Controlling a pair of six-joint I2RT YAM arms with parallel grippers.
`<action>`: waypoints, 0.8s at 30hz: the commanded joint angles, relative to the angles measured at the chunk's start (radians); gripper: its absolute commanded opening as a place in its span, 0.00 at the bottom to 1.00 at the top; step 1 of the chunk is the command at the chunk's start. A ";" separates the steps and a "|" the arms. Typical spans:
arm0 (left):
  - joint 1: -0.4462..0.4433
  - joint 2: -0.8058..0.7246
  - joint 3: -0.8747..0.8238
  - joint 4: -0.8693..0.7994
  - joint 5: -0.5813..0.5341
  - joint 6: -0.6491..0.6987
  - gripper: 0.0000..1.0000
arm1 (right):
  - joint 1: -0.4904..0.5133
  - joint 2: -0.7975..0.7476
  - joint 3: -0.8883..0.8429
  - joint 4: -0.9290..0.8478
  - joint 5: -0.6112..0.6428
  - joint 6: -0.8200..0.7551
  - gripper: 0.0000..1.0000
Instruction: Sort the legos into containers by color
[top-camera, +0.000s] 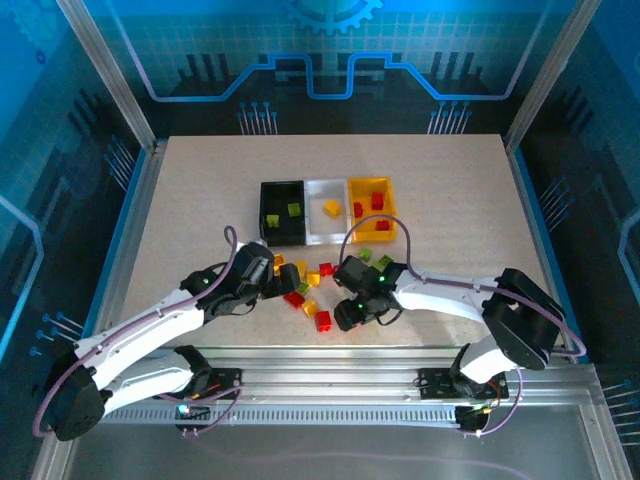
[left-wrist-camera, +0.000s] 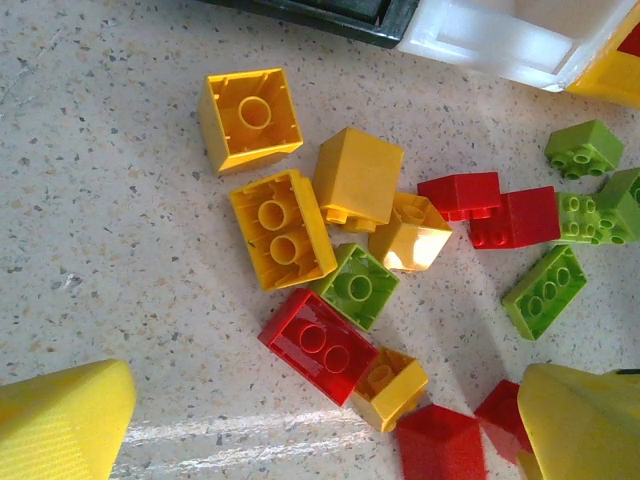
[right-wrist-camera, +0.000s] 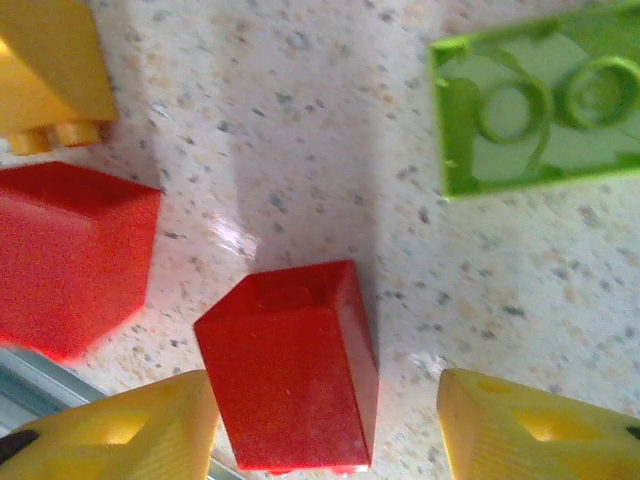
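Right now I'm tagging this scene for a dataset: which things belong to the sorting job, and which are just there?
Part of the job:
loose legos in red, yellow-orange and green
black bin
white bin
yellow-orange bin
bricks already inside the bins

Just there:
table
aluminium rail at the near edge
blue backdrop panels

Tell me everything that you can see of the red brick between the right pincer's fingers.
The red brick is a block of glossy plastic, smooth faces, the tips of two studs showing at its lower edge. It lies askew on the speckled table, between the open right pincer's yellow fingers. One finger seems to touch its edge; the other stands apart. No other brick touches it.
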 joint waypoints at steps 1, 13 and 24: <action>0.005 -0.020 -0.018 -0.023 -0.023 -0.008 0.99 | -0.009 -0.019 -0.002 -0.008 0.006 0.011 0.65; 0.010 -0.020 -0.020 -0.032 -0.024 -0.011 0.99 | -0.007 0.060 0.018 0.035 -0.005 -0.006 0.44; 0.012 -0.018 -0.024 -0.029 -0.029 -0.021 0.99 | -0.260 -0.214 0.201 -0.133 0.121 -0.070 0.33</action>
